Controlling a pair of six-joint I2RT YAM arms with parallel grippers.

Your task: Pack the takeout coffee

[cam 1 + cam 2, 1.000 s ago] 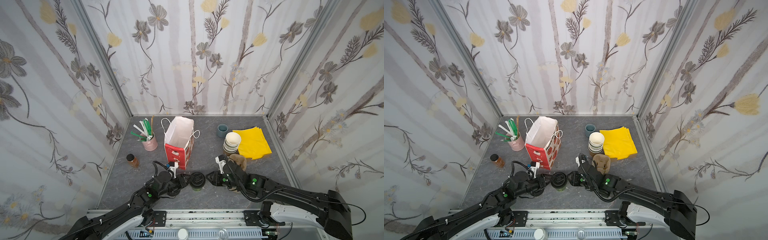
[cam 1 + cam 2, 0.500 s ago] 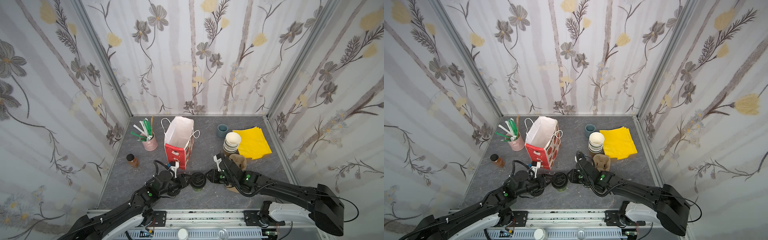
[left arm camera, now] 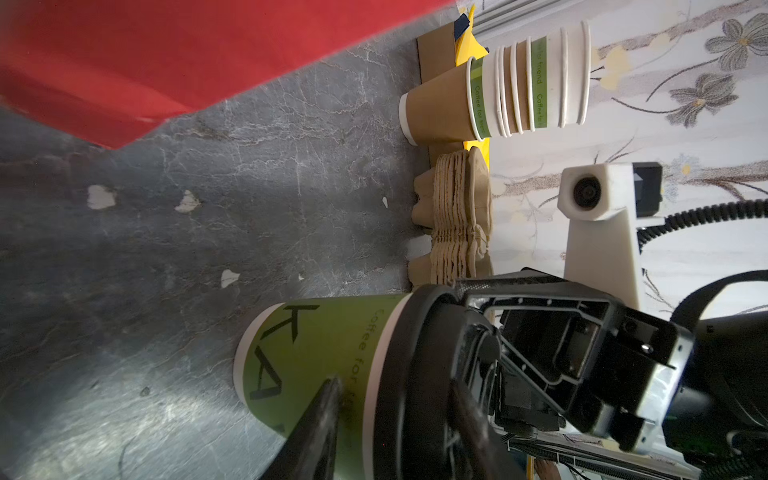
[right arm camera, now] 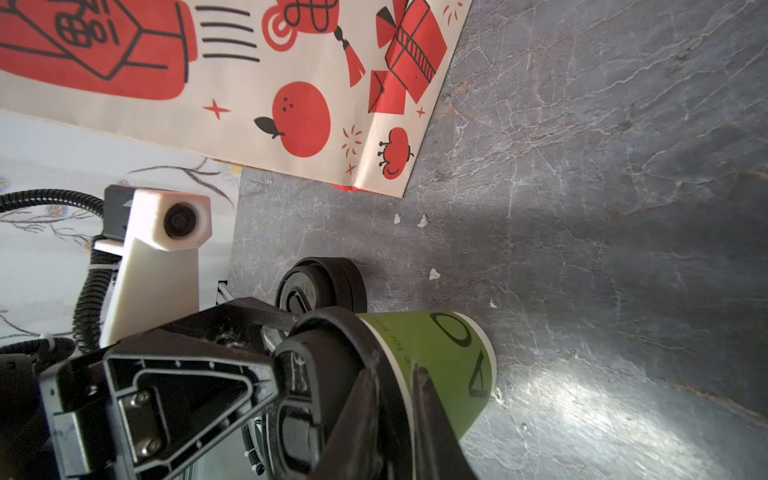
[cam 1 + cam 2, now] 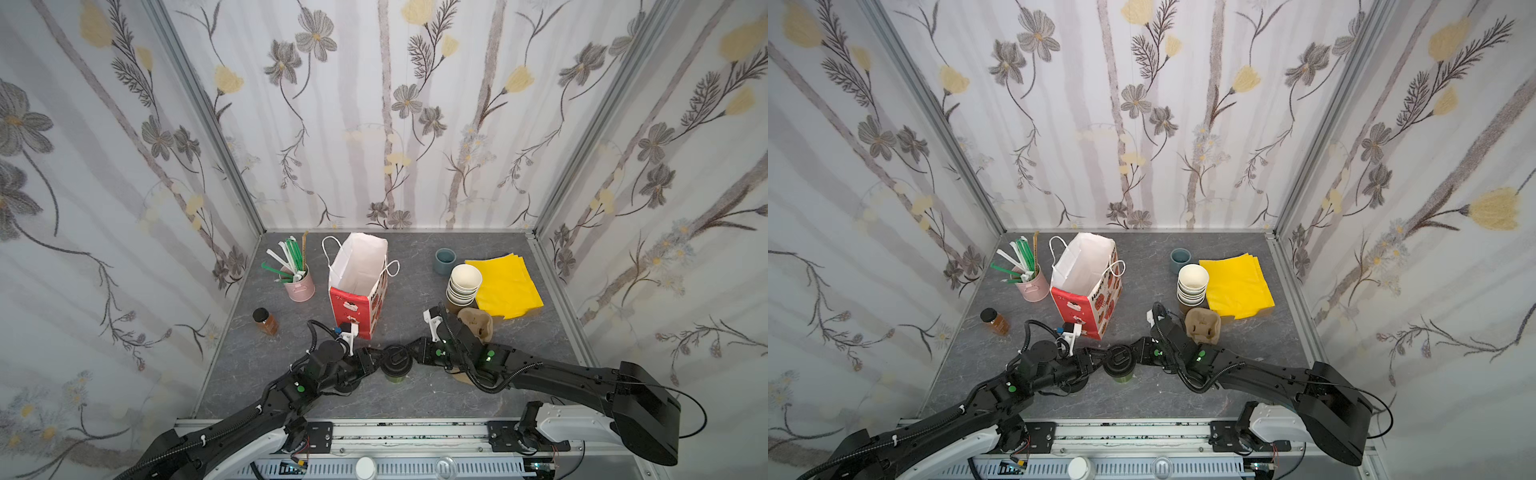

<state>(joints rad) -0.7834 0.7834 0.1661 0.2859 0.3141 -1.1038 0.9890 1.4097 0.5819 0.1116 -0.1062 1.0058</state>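
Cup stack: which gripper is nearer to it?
Right. The right gripper reaches the coffee from the cup stack's side; the left gripper is at the coffee's opposite side, farther off.

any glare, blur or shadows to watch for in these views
In both top views the light is even and the table sharp. In the left wrist view the red bag up close is soft, while the cup reads sharp. In the right wrist view a bright glare patch sits on the table beside a shadow band.

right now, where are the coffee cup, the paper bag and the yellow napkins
coffee cup (image 5: 396, 358): in a top view, black lid
paper bag (image 5: 350, 306): in a top view, red front
yellow napkins (image 5: 505, 286): in a top view, middle
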